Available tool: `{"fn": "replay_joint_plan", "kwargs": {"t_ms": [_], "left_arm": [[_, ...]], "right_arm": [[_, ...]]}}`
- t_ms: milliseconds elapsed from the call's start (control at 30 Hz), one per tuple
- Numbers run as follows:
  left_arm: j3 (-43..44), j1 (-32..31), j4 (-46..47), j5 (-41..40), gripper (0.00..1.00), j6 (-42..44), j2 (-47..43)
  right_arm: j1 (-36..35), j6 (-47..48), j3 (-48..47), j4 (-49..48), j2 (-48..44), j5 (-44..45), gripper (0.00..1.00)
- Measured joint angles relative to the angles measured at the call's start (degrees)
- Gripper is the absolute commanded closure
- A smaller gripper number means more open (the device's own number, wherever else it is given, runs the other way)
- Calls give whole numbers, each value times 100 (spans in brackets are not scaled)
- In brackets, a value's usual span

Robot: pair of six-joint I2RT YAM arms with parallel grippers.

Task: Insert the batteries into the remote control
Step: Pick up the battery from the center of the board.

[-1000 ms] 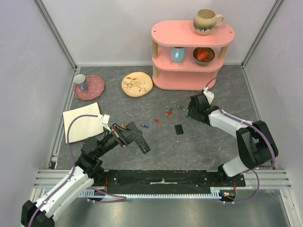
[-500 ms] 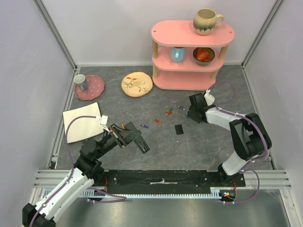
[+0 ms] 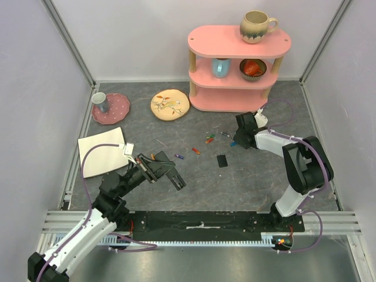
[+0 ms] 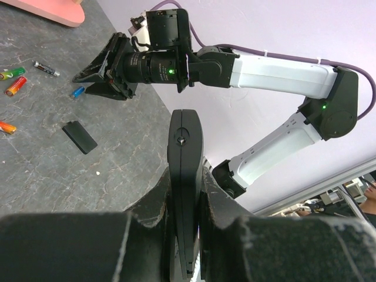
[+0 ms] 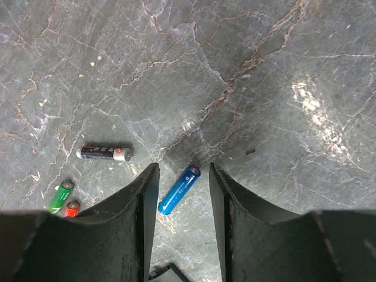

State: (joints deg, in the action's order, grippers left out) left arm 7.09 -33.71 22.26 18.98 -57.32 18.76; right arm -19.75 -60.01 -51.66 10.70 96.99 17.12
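Observation:
My left gripper (image 3: pixel 154 169) is shut on the remote control (image 3: pixel 170 175), a long slim black bar that sticks out past the fingers above the table; it also shows edge-on in the left wrist view (image 4: pixel 185 164). My right gripper (image 5: pixel 183 170) is open and low over the table, with a blue battery (image 5: pixel 179 189) lying between its fingers. A black battery (image 5: pixel 104 153), a green one (image 5: pixel 60 197) and a red one (image 5: pixel 72 207) lie to its left. An orange battery (image 3: pixel 195 151) and a purple one (image 3: pixel 179 156) lie nearer the middle.
A small short black rectangular piece (image 3: pixel 222 160) lies flat near the batteries. A pink shelf (image 3: pixel 235 97) with mugs stands at the back. A cream plate (image 3: pixel 170 104), a pink plate (image 3: pixel 120 111) with a cup and a white pad (image 3: pixel 103 151) are on the left.
My right gripper has shifted slightly toward the shelf and turned over the blue battery. My left gripper holds the remote control in almost the same place.

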Motion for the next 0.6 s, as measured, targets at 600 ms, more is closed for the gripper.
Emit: {"fn": "replay_joint_plan", "kwargs": {"t_ms": [600], "left_arm": [[0,0,-79,-83,98,-2,9]], "right_arm": [[-28,140,-96,72,59,-33,45]]}}
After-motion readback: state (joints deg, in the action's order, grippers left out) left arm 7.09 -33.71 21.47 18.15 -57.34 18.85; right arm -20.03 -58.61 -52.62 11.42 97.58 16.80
